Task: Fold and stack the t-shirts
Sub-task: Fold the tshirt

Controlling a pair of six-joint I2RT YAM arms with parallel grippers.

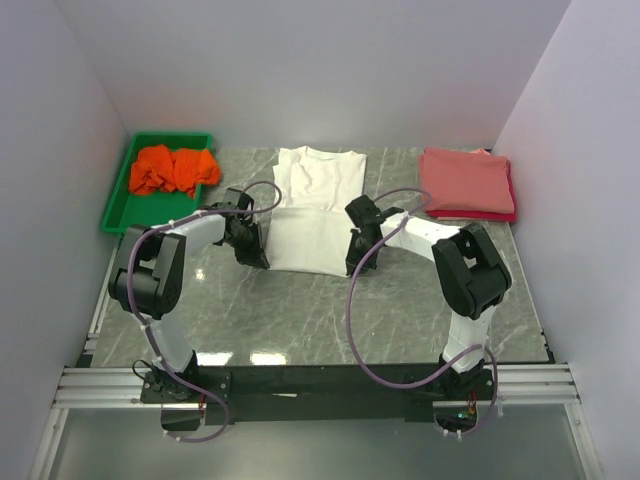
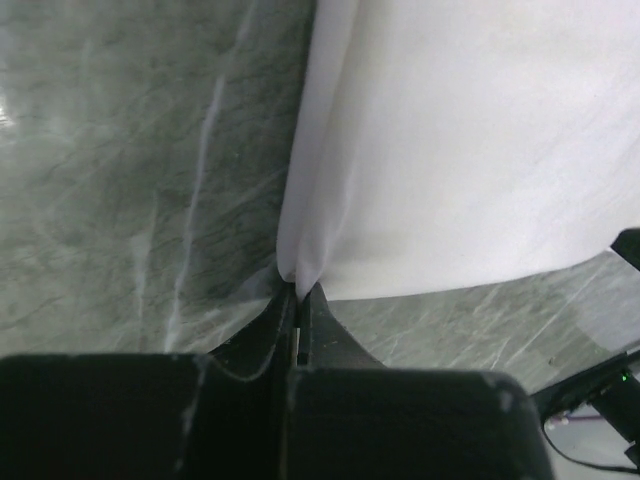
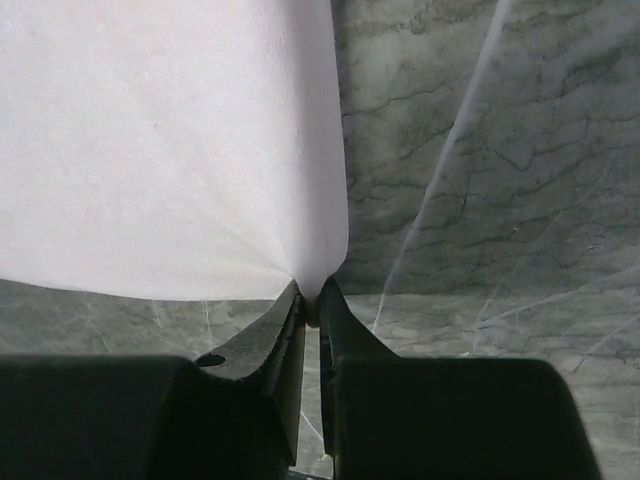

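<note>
Nearest, by the arm bases, a bare stretch of grey marbled bench (image 1: 300, 320). Just beyond, left pincer (image 2: 298, 296) pinched shut on the near left corner of a white t-shirt (image 1: 315, 210), and right pincer (image 3: 312, 302) pinched shut on the near right corner. Cloth bunched between the tips in both wrist views. Shirt flat mid-bench, long axis running straight away from the arms, folded edge near, collar far, the whole body lying beyond the two pincers and between them. Neither arm nearer: one at each corner, level with the other. Probably next, judging from that layout, a lift of the folded edge and a carry forward toward the collar. Farther back on the left, orange t-shirts (image 1: 172, 168) crumpled in a green tray (image 1: 115, 205). Farther back on the right, a folded salmon-pink t-shirt (image 1: 462, 178) stacked on a red one (image 1: 480, 214).
</note>
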